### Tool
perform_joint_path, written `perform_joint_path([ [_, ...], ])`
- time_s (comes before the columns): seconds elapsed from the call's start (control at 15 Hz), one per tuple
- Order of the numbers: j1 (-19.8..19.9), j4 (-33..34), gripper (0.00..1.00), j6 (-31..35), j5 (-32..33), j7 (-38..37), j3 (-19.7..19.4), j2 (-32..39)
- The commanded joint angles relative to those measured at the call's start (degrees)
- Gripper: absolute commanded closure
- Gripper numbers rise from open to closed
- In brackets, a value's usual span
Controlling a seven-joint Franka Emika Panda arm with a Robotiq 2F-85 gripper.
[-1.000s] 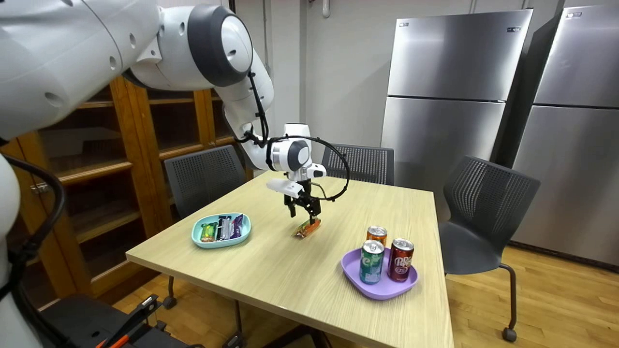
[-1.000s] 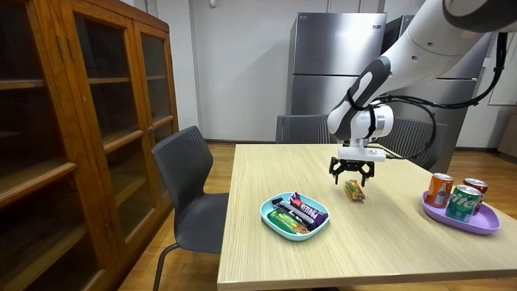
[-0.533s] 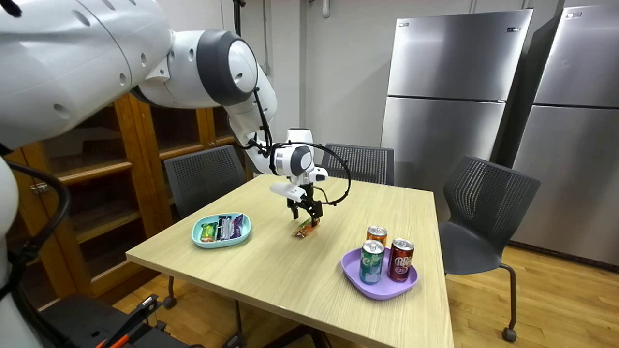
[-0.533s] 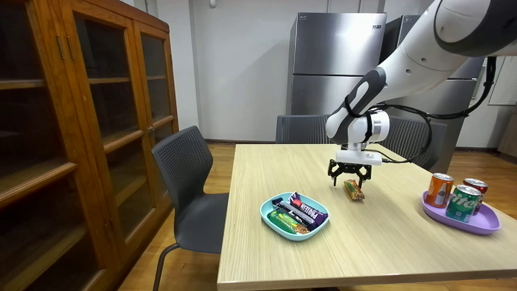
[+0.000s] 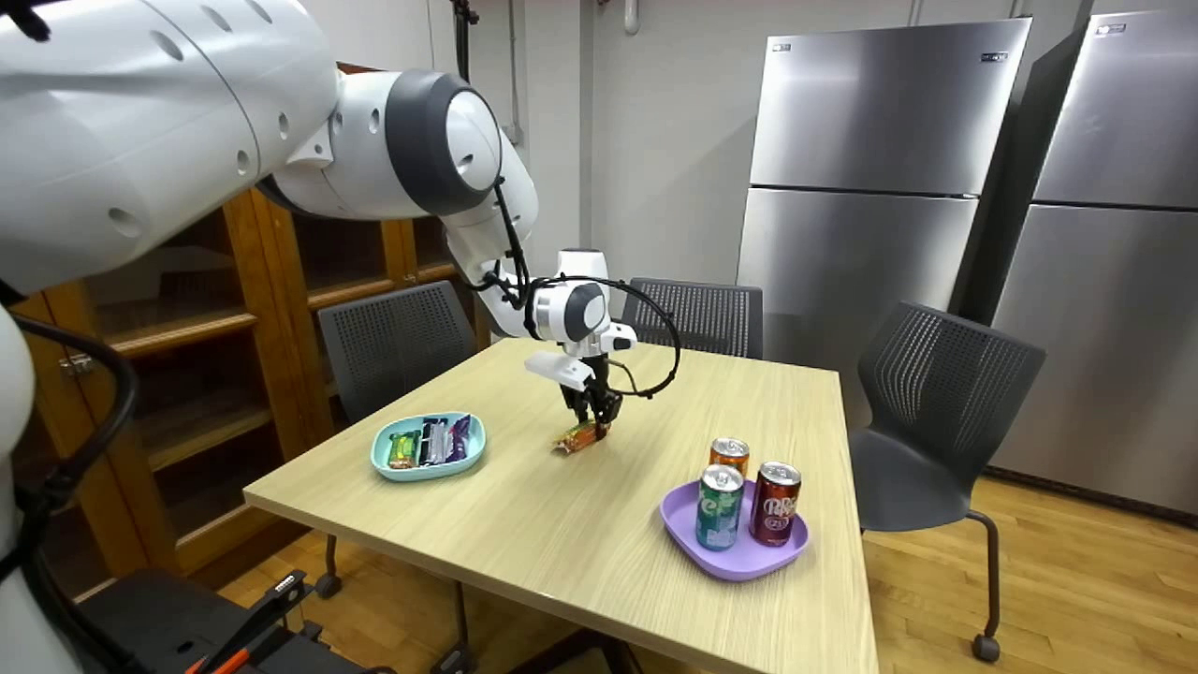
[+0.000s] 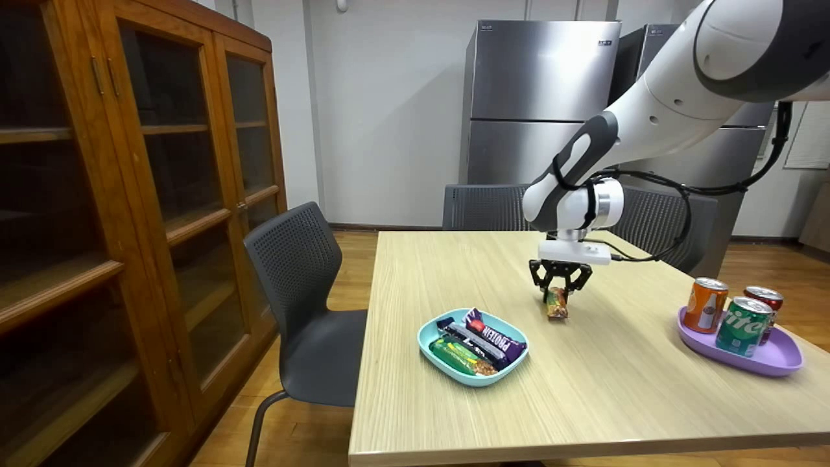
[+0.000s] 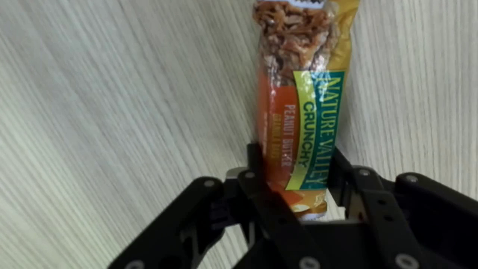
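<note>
While the Robotiq gripper (image 7: 297, 164) points down at the wood-grain table (image 6: 603, 376), its two black fingers (image 7: 255, 160) grasp a Nature Valley Crunchy Peanut Butter granola bar (image 7: 306, 112) by its long sides, close to one end. That bar lies low over the middle of the table; whether its underside touches the wood cannot be told.

To its left in both exterior views, a turquoise tray (image 6: 467, 381) holds a green-wrapped bar (image 6: 457, 355), a black-and-silver bar (image 6: 472, 342) and a purple PROTEIN bar (image 6: 498, 337), side by side. To the granola bar's right, a purple tray (image 6: 781, 355) carries, upright and close together, an orange soda can (image 6: 705, 306), a green Sprite can (image 6: 743, 327) and a dark red Dr Pepper can (image 5: 776, 505). In an exterior view, a dark gray chair (image 6: 298, 259) stands at the table's left edge, near a glass-doored wooden cabinet (image 6: 136, 214). Beyond the table's far edge stand two stainless-steel refrigerators (image 6: 541, 104).
</note>
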State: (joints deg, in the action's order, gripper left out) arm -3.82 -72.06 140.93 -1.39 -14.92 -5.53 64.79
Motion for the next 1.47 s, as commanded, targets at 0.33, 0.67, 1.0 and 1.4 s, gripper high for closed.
perform_joint_path([
  [0.33,-1.8,-4.4,0.82,2.7,0.3,0.2,1.2,-6.2],
  [0.67,-5.4,-9.9,0.82,5.0,2.1,0.4,0.8,-11.2],
  [1.0,-10.4,-17.0,0.82,7.5,5.2,0.3,1.0,-15.6],
  [1.4,-15.9,-24.4,0.82,8.9,8.8,0.2,1.4,-19.2],
])
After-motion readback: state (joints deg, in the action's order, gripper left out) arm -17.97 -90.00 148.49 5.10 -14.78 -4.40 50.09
